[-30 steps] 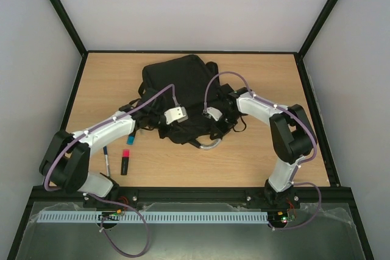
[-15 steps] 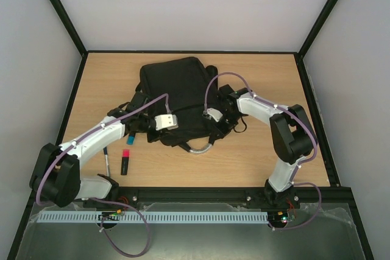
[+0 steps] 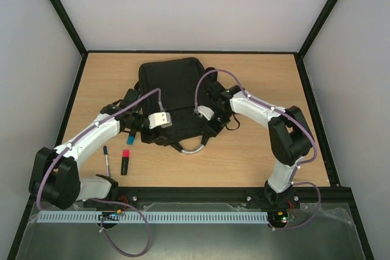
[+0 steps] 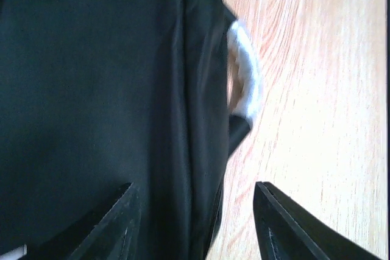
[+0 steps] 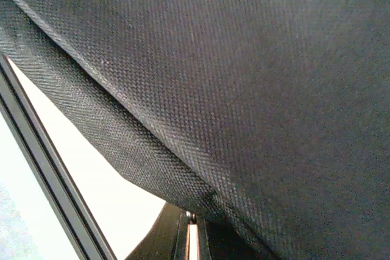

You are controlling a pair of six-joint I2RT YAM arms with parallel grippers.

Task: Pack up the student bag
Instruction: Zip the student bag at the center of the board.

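Note:
The student bag (image 3: pixel 172 92), a big black backpack, lies flat mid-table with its silver-grey handle loop (image 3: pixel 189 148) toward the near side. My left gripper (image 3: pixel 163 127) hovers at the bag's near-left edge. In the left wrist view it (image 4: pixel 195 194) is open, straddling the bag's edge (image 4: pixel 91 89) with bare wood on the right and the pale loop (image 4: pixel 245 77) ahead. My right gripper (image 3: pixel 207 121) sits at the bag's near-right side. Woven black bag fabric (image 5: pixel 244 77) fills the right wrist view, draped over the right gripper (image 5: pixel 192 238), whose fingers are shut on it.
A pen (image 3: pixel 106 161) and two black highlighters, one with a red end and one with a blue end (image 3: pixel 125 161), lie on the wooden table (image 3: pixel 274 150) near the left arm's base. Black straps (image 3: pixel 122 105) trail from the bag's left side. A black frame edges the table.
The bag slid left and flattened as both arms moved left. My left gripper opened and let go of the bag; the right one stayed shut on the fabric.

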